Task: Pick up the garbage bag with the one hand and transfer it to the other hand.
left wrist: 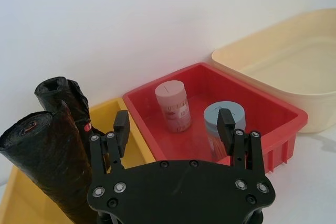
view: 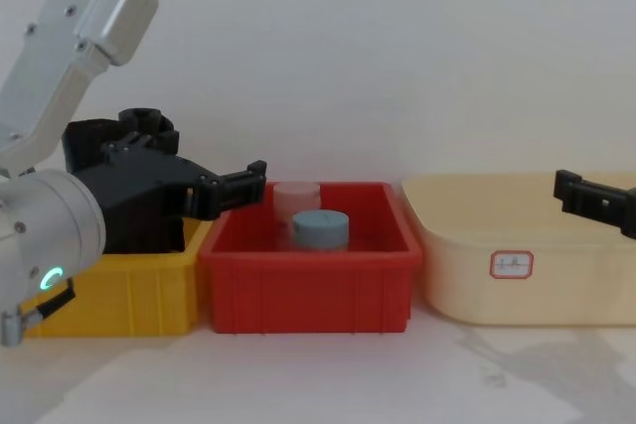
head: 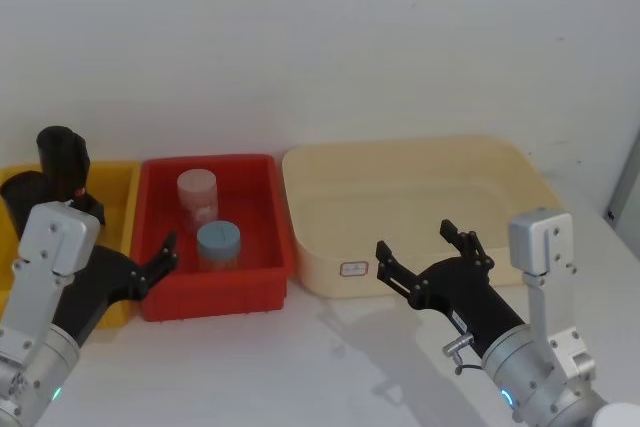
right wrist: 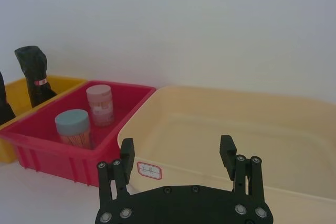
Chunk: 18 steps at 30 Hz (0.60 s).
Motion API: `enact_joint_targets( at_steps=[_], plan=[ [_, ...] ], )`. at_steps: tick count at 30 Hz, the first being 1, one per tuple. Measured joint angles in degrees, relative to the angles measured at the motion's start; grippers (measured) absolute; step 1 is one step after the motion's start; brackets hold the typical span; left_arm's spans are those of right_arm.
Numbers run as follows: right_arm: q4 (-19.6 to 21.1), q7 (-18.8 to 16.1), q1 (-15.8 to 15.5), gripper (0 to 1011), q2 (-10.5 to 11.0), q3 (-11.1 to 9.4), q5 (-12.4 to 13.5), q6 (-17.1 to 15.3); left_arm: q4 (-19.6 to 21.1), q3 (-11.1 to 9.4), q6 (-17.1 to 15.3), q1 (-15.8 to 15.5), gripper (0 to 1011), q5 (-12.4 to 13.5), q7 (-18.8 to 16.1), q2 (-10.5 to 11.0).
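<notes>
The garbage bag (left wrist: 42, 156), a wide crinkled black roll, stands upright in the yellow bin (left wrist: 113, 111); it also shows as the garbage bag (head: 25, 190), partly hidden by my left arm. A slimmer black roll (left wrist: 68, 95) with a red mark stands just behind it. My left gripper (left wrist: 174, 119) is open and empty, hovering over the edge between the yellow and red bins, just right of the bag and apart from it. It shows too as the left gripper (head: 130, 232). My right gripper (head: 417, 242) is open and empty in front of the cream tub.
The red bin (head: 215, 297) holds a pale jar (head: 197, 192) and a blue-lidded jar (head: 217, 242). To its right sits a large cream tub (head: 420, 167) bearing a small label. A white wall stands close behind the bins. Bare white table lies in front.
</notes>
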State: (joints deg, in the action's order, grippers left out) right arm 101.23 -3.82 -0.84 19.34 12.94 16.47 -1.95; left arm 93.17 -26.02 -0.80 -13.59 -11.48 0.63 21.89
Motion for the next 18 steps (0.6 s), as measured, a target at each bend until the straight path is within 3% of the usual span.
enact_joint_targets(
  at_steps=[18],
  plan=[
    [0.0, 0.0, 0.0, 1000, 0.0, 0.0, 0.0, 0.0, 0.0, 0.0, 0.0, 0.0, 1001, 0.0, 0.0, 0.0]
  ],
)
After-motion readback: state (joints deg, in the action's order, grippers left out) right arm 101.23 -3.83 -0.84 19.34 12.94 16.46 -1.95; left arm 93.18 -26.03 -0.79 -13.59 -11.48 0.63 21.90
